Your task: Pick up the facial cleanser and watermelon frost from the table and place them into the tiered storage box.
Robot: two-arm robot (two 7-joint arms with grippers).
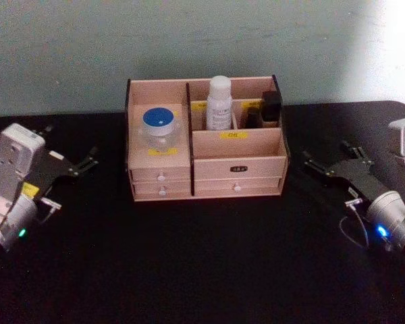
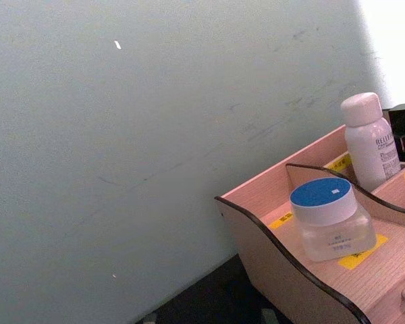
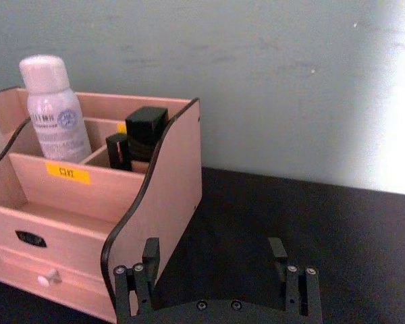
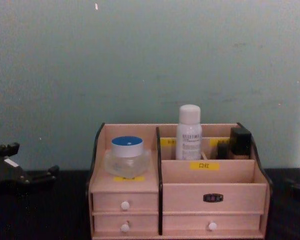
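At eight o'clock the left gripper [image 1: 88,162] and at four o'clock the right gripper [image 1: 324,167] are held above the black table [image 1: 202,270], fingers apart, holding nothing. Farther back, the tiered storage box [image 1: 236,143] holds the watermelon frost [image 1: 158,131] on its left shelf and the facial cleanser [image 1: 219,103] upright in a rear compartment. Both placements look done.

The left arm is held low at the left side, its pincer [image 1: 88,160] angled inward with fingers parted and nothing gripped. The right arm is held low at the right side, its pincer [image 1: 331,162] likewise spread and unloaded.
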